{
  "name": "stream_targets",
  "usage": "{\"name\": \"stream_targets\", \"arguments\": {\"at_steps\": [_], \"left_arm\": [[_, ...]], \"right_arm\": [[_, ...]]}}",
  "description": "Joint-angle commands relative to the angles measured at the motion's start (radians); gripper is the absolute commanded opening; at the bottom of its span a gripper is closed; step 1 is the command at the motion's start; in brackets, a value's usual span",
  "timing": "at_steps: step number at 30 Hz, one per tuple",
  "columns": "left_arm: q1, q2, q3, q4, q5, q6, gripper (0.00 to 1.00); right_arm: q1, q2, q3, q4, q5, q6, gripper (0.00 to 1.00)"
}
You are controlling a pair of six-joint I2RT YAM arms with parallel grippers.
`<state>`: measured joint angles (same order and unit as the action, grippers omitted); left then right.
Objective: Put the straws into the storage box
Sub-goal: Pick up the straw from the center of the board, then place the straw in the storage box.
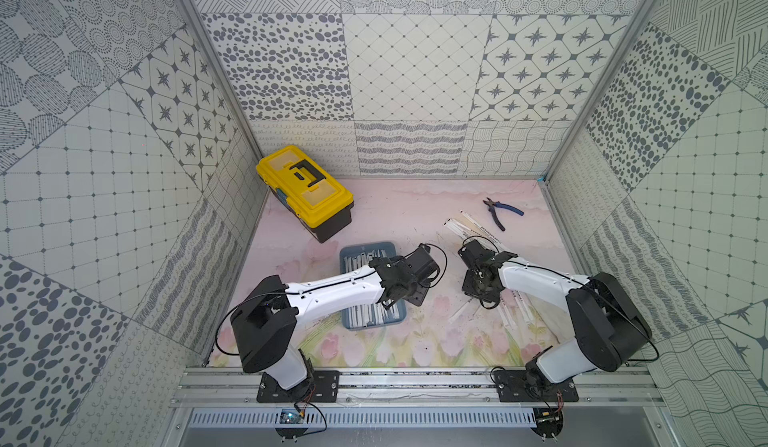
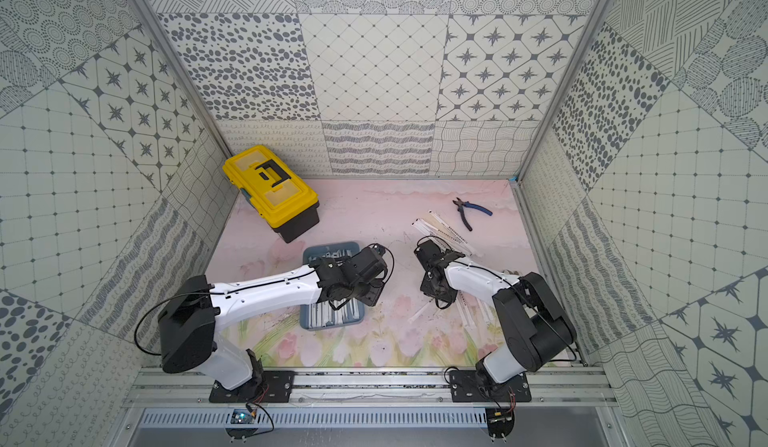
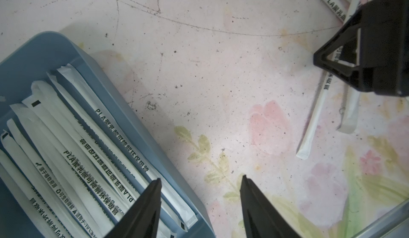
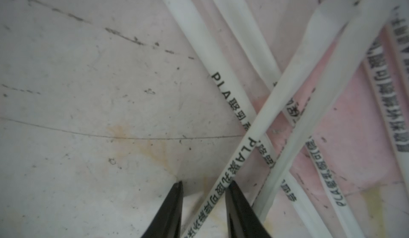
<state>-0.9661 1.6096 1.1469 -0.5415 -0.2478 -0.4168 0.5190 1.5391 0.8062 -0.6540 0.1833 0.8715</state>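
1. In both top views the storage box is seen near the middle of the table, and many wrapped straws are laid in it. More straws are scattered to its right, some far and some near. The yellow toolbox, far left, is shut, so its contents are hidden.
2. In the left wrist view the left gripper is held spread and empty above the box's right rim. The straws inside are laid roughly parallel, lengthwise.
3. In the right wrist view the right gripper is set narrowly astride one loose straw that crosses others; whether it is pinched cannot be told. The straws are judged very light, thin, easily crushed and slippery in their paper, so a gentle mid-length hold is advised.
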Motion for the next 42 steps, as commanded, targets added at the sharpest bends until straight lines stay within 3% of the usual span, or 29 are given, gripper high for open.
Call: {"name": "stream_targets", "arguments": {"at_steps": [1, 4, 9, 14, 18, 27, 38, 42], "left_arm": [[0.008, -0.022, -0.006, -0.027, -0.064, 0.01, 0.62], [0.05, -0.088, -0.052, -0.044, -0.083, -0.013, 0.61], [0.204, -0.302, -0.222, -0.003, -0.025, -0.098, 0.62], [0.355, -0.489, -0.325, -0.022, 0.025, -0.157, 0.61], [0.423, -0.513, -0.363, -0.033, 0.082, -0.169, 0.61], [0.434, -0.493, -0.373, -0.011, 0.126, -0.183, 0.61], [0.434, -0.483, -0.366, -0.003, 0.128, -0.172, 0.6], [0.434, -0.481, -0.362, -0.008, 0.124, -0.167, 0.6]], "right_arm": [[-0.012, 0.043, 0.011, 0.064, -0.006, -0.025, 0.19], [0.022, 0.026, 0.051, 0.04, -0.028, -0.023, 0.09], [0.232, 0.011, 0.246, -0.045, 0.008, 0.012, 0.04], [0.389, 0.16, 0.469, 0.013, -0.017, -0.083, 0.04], [0.397, 0.324, 0.62, 0.021, -0.083, -0.172, 0.05], [0.387, 0.527, 0.781, -0.042, -0.12, -0.195, 0.05], [0.387, 0.614, 0.823, -0.041, -0.146, -0.144, 0.07], [0.386, 0.605, 0.824, -0.043, -0.144, -0.137, 0.13]]}}
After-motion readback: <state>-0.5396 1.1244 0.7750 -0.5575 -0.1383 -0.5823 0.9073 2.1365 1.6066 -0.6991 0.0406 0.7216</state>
